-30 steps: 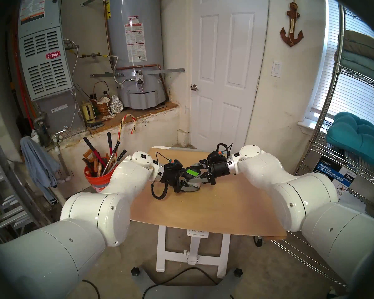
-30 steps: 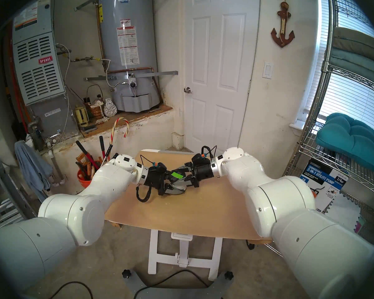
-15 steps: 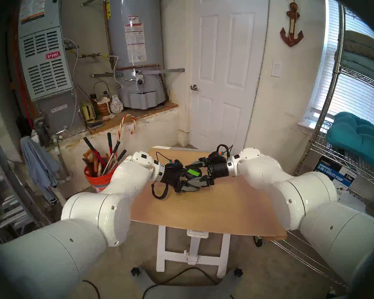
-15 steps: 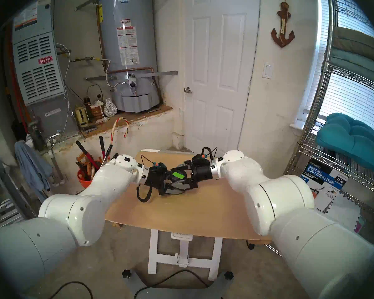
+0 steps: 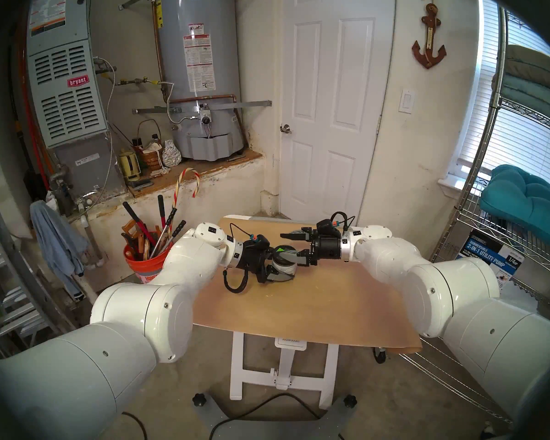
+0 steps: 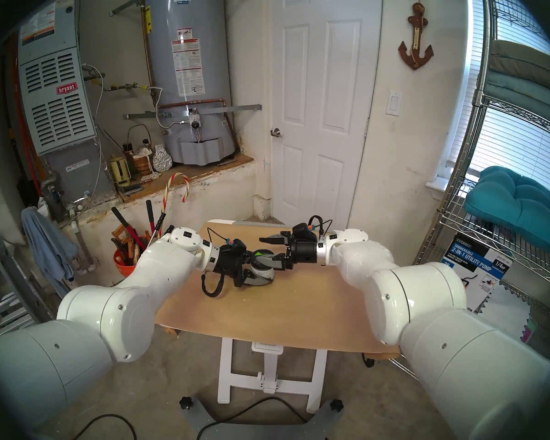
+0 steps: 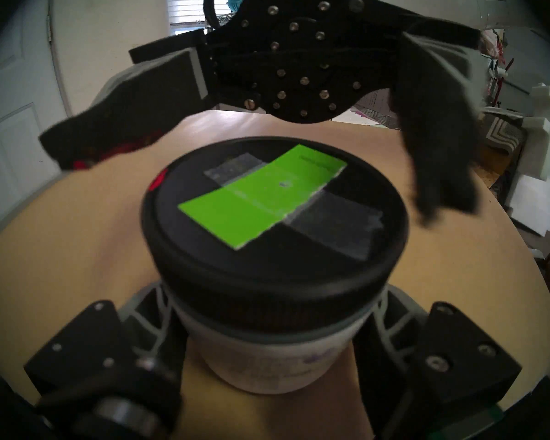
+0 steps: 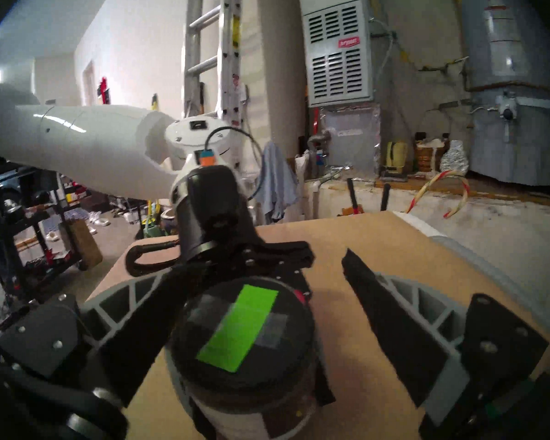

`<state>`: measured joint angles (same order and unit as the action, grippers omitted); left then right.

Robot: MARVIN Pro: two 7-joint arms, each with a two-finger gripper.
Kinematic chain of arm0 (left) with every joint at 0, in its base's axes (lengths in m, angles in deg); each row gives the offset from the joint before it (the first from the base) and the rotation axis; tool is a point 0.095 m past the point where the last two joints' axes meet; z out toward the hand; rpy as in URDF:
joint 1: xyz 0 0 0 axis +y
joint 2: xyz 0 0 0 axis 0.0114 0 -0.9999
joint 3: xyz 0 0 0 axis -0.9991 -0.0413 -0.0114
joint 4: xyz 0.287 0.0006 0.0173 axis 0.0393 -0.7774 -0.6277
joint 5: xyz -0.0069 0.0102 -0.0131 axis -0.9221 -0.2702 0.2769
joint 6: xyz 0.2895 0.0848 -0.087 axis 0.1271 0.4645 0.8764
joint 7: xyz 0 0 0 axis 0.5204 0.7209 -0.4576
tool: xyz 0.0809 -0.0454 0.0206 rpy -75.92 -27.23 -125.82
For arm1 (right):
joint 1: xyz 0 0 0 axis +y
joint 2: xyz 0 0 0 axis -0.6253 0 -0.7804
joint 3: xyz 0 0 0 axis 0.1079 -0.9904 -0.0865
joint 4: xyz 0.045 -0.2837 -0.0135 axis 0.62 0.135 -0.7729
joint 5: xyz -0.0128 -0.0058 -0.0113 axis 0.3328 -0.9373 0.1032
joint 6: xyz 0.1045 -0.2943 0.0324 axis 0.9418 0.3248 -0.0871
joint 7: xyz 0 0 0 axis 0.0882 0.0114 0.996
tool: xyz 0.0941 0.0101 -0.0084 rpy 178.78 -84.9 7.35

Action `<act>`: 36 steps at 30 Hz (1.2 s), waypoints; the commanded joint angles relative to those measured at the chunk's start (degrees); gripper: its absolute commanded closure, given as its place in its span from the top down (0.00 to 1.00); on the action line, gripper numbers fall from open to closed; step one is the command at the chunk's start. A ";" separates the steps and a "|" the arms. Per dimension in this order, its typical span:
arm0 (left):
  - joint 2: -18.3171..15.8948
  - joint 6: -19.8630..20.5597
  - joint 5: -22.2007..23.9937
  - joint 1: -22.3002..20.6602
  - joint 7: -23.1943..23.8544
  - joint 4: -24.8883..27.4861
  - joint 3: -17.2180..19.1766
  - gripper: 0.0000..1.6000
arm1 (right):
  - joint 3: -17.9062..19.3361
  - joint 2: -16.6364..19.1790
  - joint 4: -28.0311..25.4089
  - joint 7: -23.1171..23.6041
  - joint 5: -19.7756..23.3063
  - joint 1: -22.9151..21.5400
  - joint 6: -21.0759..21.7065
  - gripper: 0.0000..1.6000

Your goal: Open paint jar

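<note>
The left gripper point(image 7: 273, 344) is clamping the paint jar point(image 7: 267, 350) on the desk point(image 5: 315, 302); the right gripper point(image 8: 251, 334), spread wide, is straddling its lid point(image 7: 277, 214) and risking a skewed, slipping bite.

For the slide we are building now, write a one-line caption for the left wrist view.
Left claw grips the paint jar by its body while the open right claw hovers over the lid.

Two head cameras looked down from behind both arms onto the table point(image 5: 299, 306), near-identical views. The left wrist camera sat close behind its jaws, facing the jar point(image 7: 277, 271) between them. The right wrist camera faced back across the same jar point(image 8: 245, 344), its own jaws spread either side.
</note>
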<state>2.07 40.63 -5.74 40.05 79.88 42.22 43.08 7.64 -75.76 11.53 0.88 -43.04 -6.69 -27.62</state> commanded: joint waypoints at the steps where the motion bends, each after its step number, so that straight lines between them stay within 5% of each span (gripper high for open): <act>1: 0.04 -0.02 0.24 -1.59 0.17 0.81 0.21 0.00 | 3.72 -1.96 -0.07 -6.89 3.29 1.53 -0.48 1.00; 9: 0.07 -0.06 0.09 -1.48 0.07 0.79 0.31 0.00 | 6.26 -3.00 -0.07 -8.63 4.56 2.29 -0.69 1.00; 36: 0.15 -0.09 -0.34 -1.28 -0.01 0.71 0.70 0.00 | 9.36 2.41 -0.42 -3.37 4.39 3.01 -2.95 1.00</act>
<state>2.18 40.62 -6.27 40.07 79.89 42.22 43.63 16.82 -74.76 11.64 -4.38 -38.86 -3.23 -30.17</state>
